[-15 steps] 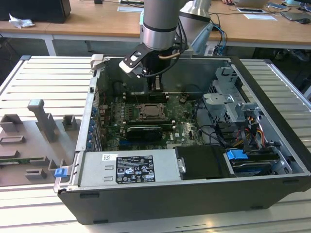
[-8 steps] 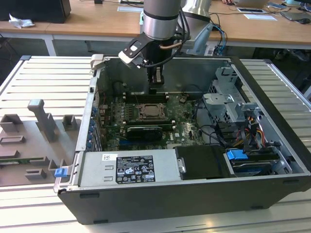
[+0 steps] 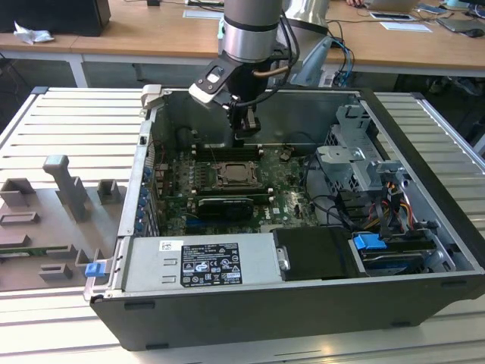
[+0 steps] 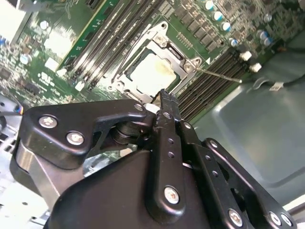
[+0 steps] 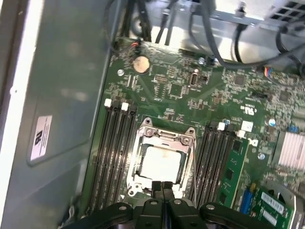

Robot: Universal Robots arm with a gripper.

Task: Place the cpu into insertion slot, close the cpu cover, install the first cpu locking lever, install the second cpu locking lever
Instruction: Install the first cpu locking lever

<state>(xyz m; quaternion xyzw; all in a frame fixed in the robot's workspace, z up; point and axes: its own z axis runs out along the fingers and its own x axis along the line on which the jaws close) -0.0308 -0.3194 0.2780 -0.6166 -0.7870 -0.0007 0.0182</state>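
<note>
"Where is the cpu (image 5: 162, 162)?"
"In the insertion slot (image 5: 139, 164), framed by the cpu cover (image 5: 167, 133)."
"And the gripper (image 5: 162, 187)?"
"Near the slot, fingers pressed together, holding nothing."

The cpu (image 5: 162, 162) top is pale matt metal, the cpu cover (image 5: 167, 138) seemingly glossy silvery metal

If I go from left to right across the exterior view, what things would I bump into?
Grey plastic blocks → cpu → black box → blue latch.
</note>
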